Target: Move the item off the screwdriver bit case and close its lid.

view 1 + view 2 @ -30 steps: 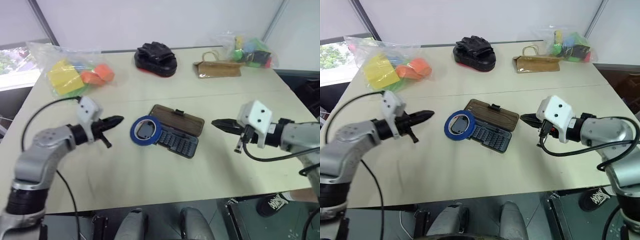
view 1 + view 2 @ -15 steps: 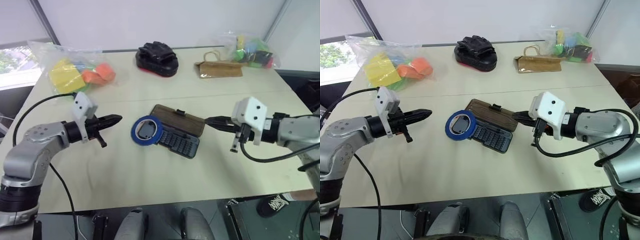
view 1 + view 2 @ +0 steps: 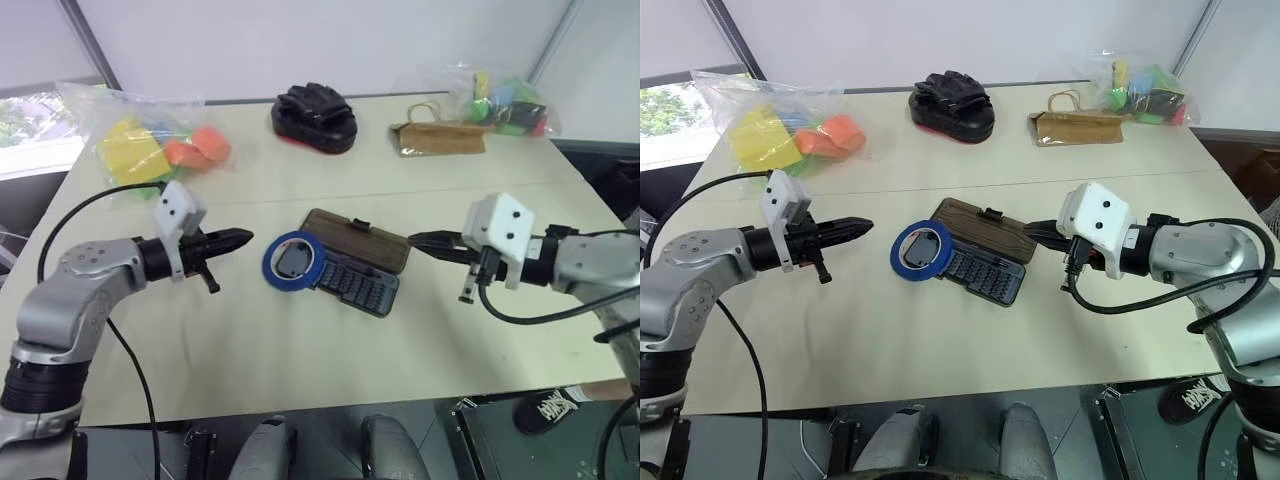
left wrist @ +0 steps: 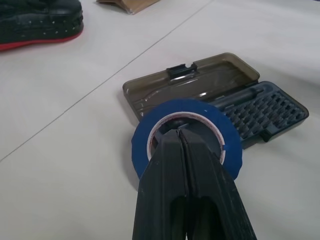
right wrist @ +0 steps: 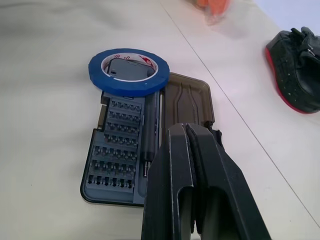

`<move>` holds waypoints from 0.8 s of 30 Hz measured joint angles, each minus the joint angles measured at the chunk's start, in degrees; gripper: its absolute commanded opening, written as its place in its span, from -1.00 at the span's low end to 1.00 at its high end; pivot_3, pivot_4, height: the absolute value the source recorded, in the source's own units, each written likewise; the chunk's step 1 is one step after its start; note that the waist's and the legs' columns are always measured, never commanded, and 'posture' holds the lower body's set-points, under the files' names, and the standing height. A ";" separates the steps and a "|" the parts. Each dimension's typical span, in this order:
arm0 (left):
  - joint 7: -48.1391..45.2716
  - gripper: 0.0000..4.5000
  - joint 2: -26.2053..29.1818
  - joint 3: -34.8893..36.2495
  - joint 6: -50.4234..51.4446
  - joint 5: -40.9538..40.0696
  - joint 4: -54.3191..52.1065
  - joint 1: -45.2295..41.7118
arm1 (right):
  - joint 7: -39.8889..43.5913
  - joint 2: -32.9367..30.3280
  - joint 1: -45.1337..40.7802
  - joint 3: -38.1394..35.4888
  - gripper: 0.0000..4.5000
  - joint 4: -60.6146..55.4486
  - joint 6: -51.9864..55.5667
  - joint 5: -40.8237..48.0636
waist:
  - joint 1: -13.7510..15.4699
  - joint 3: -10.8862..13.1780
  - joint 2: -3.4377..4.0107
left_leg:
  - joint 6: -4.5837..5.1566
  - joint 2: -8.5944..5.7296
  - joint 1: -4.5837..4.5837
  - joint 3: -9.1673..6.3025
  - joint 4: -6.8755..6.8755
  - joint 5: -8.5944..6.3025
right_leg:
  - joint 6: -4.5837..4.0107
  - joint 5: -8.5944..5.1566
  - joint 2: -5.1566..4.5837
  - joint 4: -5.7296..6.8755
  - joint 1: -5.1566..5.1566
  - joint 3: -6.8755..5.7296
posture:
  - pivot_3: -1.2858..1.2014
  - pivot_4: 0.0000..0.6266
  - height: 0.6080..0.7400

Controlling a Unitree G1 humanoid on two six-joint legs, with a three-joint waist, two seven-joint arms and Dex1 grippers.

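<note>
You have the blue tape ring (image 3: 293, 260) lying flat on the left end of the screwdriver bit case (image 3: 350, 265), partly on the dark tray and hanging a little over its edge onto the surface (image 3: 300, 340). Your left end effector (image 3: 238, 238) is just beside the ring, on its left side, with both black fingers pressed together and nothing in them. It points across toward the ring, so the ring lies straight ahead of its tip. Your right end effector (image 3: 425, 241) is also pinched tight and holds nothing; it sits near the right end of the case, pointing back at it. The left one looks like the closer one to the ring, so it seems the better one to push or lift the ring away to the left. The case runs long from left to right, tipped a bit so its right end sits nearer to you. The brown lid (image 3: 356, 240) lies open and flat on the far side of the tray, so it has to swing toward you to shut.
</note>
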 measured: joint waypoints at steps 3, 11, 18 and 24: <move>-1.30 -0.18 -0.79 -2.96 -1.37 1.62 1.80 -1.72 | -0.59 0.69 0.32 0.12 -1.00 0.04 -0.59 -0.49 | 0.14 0.00 0.00 | 0.00 -0.01 0.00 0.01 0.01 0.00 | 0.00 0.00 -0.01 0.00 0.01 0.00 | 0.03 -0.52 1.00; -7.54 0.97 -2.54 -10.45 -6.03 5.50 6.74 -3.98 | -1.87 1.75 0.50 1.38 -1.00 0.83 -1.79 -2.20 | 0.06 0.01 -0.01 | 0.00 -0.01 -0.01 0.02 0.01 0.00 | 0.00 0.00 0.00 0.02 -0.02 0.00 | 0.03 -0.52 1.00; -11.81 0.97 -7.54 -16.95 -15.53 12.41 17.50 -8.80 | -4.11 3.26 1.25 1.83 -1.00 0.26 -1.74 -2.89 | 0.15 0.01 -0.02 | -0.01 -0.03 -0.04 0.09 0.04 0.01 | 0.01 0.00 0.00 0.02 -0.01 -0.01 | 0.03 -0.52 1.00; -12.43 0.97 -12.28 -20.44 -24.94 19.32 27.47 -12.11 | -5.67 4.00 1.82 2.06 -1.00 -0.14 -1.39 -3.26 | 0.13 0.01 -0.02 | -0.16 -0.03 -0.04 0.16 0.06 0.09 | 0.01 0.00 0.01 0.03 -0.01 -0.03 | 0.03 -0.52 1.00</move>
